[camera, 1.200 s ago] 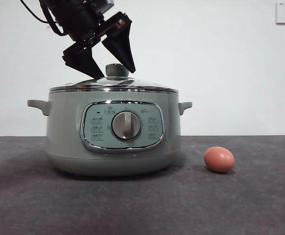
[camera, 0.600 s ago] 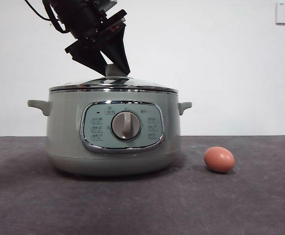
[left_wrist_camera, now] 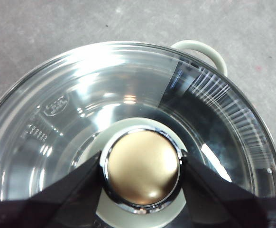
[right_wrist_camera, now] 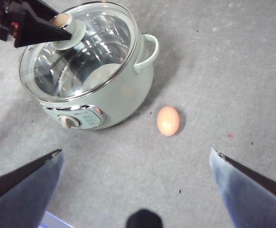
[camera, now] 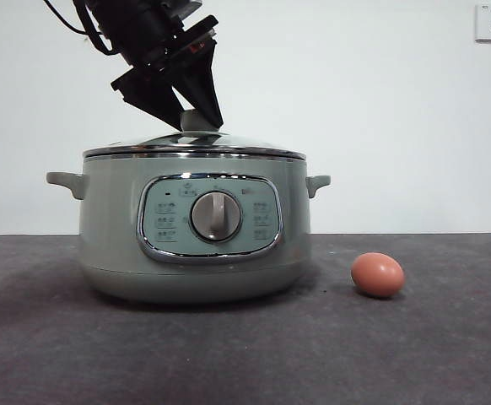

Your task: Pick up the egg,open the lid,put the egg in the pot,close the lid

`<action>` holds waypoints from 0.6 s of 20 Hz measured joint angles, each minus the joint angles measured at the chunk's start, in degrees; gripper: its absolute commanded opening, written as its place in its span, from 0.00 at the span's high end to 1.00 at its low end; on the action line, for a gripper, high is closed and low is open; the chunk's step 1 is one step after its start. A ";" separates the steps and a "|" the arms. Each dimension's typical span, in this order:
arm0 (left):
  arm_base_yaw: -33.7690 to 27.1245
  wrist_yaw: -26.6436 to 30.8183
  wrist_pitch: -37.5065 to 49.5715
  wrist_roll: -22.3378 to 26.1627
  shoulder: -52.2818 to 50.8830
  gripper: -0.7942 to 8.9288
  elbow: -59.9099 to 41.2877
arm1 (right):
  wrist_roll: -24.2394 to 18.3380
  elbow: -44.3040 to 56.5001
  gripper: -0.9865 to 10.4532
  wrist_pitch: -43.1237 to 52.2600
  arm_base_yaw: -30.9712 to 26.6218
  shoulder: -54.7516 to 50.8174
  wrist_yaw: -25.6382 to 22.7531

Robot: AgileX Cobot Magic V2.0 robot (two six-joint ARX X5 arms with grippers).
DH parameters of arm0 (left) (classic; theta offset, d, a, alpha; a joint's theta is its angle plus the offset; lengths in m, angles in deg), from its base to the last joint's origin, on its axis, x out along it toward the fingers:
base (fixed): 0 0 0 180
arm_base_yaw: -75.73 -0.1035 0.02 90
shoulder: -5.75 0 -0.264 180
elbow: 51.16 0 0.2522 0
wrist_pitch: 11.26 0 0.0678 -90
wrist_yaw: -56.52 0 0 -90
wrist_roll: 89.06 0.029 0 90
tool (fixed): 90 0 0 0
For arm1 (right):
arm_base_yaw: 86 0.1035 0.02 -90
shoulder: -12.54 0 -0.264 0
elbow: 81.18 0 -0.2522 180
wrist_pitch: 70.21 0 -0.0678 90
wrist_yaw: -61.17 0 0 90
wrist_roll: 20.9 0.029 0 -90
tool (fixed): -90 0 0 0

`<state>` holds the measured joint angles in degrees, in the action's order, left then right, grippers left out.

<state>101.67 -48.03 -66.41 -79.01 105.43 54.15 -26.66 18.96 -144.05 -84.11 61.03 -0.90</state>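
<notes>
left jaws: clamped on the knob [left_wrist_camera: 142,165], one jaw on each side, touching its chrome edge. Left gripper [camera: 196,118] comes in from above at a tilt.
right jaws: wide apart, holding nothing. Right gripper [right_wrist_camera: 137,190] hangs high, well clear of everything.
lid [camera: 195,143]: directly under the left jaws, seated on the pot [camera: 196,226]. Rim looks flush all round in the front view; no gap I can make out. Not lifted yet.
pot inside: through the glass in the left wrist view, bare steel, nothing in it.
egg [camera: 378,274]: on the table [camera: 245,354], well apart from the left jaws, beside the pot on the side away from them. In the right wrist view the egg [right_wrist_camera: 168,120] sits ahead of the open right jaws, between them in line but far below. Untouched.
done: knob grip only, as far as I can judge.
left: lift lid, pick egg, drop egg in pot, reseat lid. Basically everything.
order note: task lists the egg first, but the lid grip is what's in hand. Right arm looks free for the egg.
progress: early, first step.
</notes>
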 measured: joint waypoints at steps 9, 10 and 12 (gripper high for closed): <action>-0.04 -0.04 -11.39 -0.68 0.48 0.93 15.61 | -0.04 0.00 0.39 0.94 0.00 4.35 0.00; -0.35 -0.17 -12.26 -0.68 0.31 0.93 17.62 | -0.07 0.00 0.39 1.95 0.00 5.38 0.00; -1.27 -0.39 -12.94 -0.68 -1.75 0.93 18.40 | -0.07 0.00 0.39 3.17 0.00 7.52 0.00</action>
<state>100.40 -48.42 -79.35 -79.69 103.68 72.56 -26.72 18.96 -140.88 -84.11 68.55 -0.90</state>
